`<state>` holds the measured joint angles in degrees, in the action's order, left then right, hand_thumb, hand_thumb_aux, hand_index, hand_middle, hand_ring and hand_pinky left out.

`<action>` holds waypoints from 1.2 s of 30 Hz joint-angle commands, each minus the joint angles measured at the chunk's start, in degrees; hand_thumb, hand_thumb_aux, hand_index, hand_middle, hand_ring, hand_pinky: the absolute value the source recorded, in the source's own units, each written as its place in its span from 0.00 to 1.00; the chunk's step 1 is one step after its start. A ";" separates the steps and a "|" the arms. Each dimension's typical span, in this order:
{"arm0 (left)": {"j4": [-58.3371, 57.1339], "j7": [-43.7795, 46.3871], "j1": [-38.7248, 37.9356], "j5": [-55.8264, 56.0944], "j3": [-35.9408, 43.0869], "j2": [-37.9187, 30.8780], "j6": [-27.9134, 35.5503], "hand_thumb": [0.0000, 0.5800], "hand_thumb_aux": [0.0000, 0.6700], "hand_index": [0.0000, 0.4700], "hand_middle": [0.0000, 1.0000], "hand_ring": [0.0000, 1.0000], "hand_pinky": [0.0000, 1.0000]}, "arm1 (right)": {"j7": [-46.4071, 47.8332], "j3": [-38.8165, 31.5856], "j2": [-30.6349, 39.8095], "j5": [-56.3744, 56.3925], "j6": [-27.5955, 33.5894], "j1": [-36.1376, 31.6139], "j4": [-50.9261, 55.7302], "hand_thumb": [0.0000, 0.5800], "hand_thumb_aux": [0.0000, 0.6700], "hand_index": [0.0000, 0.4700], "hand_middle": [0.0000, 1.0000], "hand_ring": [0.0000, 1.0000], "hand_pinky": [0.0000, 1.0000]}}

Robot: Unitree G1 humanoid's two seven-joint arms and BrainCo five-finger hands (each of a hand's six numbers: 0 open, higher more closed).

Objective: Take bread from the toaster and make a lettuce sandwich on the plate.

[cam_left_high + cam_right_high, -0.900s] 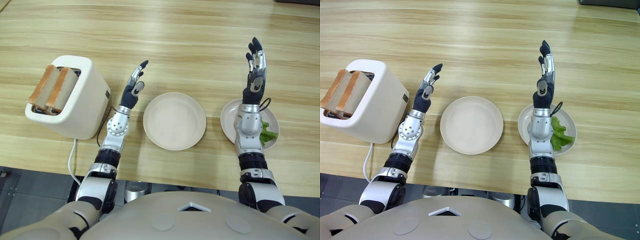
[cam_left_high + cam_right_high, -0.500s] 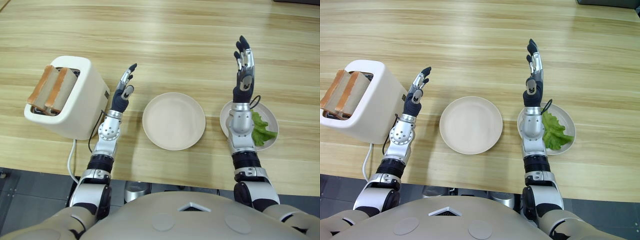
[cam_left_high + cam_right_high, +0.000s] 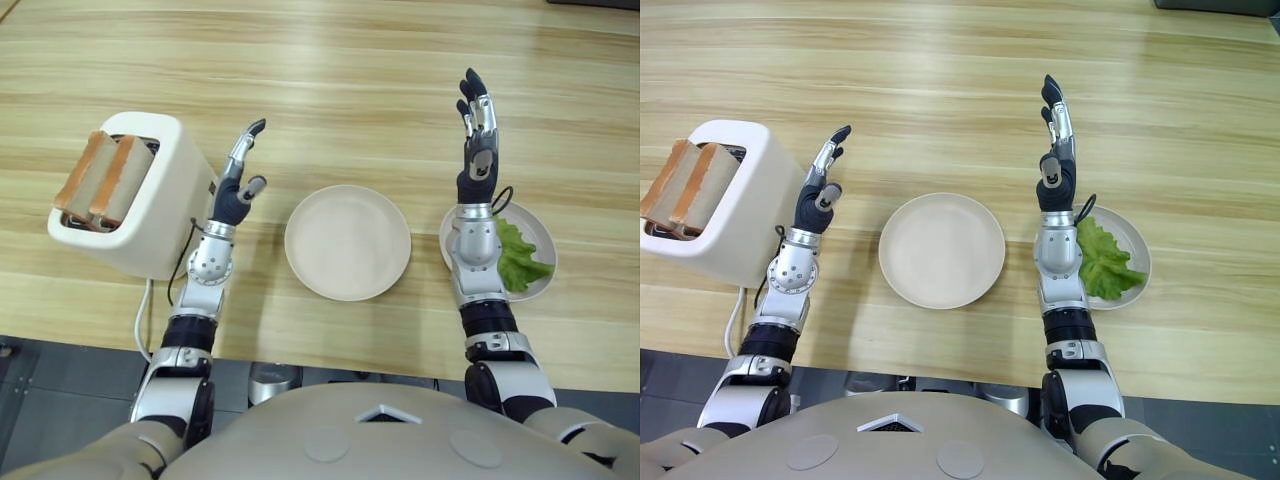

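Left hand (image 3: 238,183) fingers extended, empty, just beside toaster (image 3: 165,215) with two bread slices (image 3: 100,178), right hand (image 3: 477,138) likewise extended, empty, by lettuce (image 3: 520,262), plate (image 3: 348,285) between them on worktop (image 3: 350,70)

One toaster (image 3: 150,205) at nine o'clock, with two bread slices (image 3: 100,180) in its slots. Two plates: one bare plate (image 3: 347,243) at centre, one smaller plate (image 3: 532,216) at three o'clock. One lettuce leaf (image 3: 520,262). Two hands: left hand (image 3: 235,192), right hand (image 3: 478,150).
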<state>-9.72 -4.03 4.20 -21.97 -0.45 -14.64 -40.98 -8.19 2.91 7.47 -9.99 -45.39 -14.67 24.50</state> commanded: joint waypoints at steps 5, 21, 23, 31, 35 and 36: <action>28.58 12.73 -2.42 11.08 -9.24 -9.45 22.54 0.00 0.00 0.00 0.00 0.00 0.00 | -0.09 -0.01 -0.80 0.41 1.39 1.11 -1.70 0.00 0.00 0.00 0.00 0.00 0.00; 4.94 11.12 -13.85 1.34 -32.87 -34.74 22.98 0.00 0.00 0.00 0.00 0.00 0.00 | -1.21 0.10 -0.74 -0.70 1.47 0.09 0.19 0.00 0.00 0.00 0.00 0.00 0.00; 1.24 9.99 -14.55 0.50 -30.74 -34.63 20.74 0.00 0.00 0.00 0.00 0.00 0.00 | -1.29 0.20 -0.42 -0.67 1.17 -0.25 0.86 0.00 0.00 0.00 0.00 0.00 0.00; -8.93 7.48 -12.67 -0.01 -23.50 -34.19 15.62 0.00 0.00 0.00 0.00 0.00 0.00 | -1.65 1.25 0.96 0.04 0.58 -0.62 2.54 0.00 0.00 0.00 0.00 0.00 0.00; -11.28 6.56 -11.99 0.10 -22.51 -34.98 14.53 0.00 0.00 0.00 0.00 0.00 0.00 | -1.60 1.60 1.32 0.26 0.68 -0.80 2.77 0.00 0.00 0.00 0.00 0.00 0.00; -11.85 6.43 -11.72 0.09 -22.43 -35.27 14.33 0.00 0.00 0.00 0.00 0.00 0.00 | -1.63 1.66 1.37 0.32 0.73 -0.80 2.75 0.00 0.00 0.00 0.00 0.00 0.00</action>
<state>-19.77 2.78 -7.82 -21.81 -24.18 -48.73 -26.13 -9.60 3.97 8.56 -10.10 -44.80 -15.41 26.45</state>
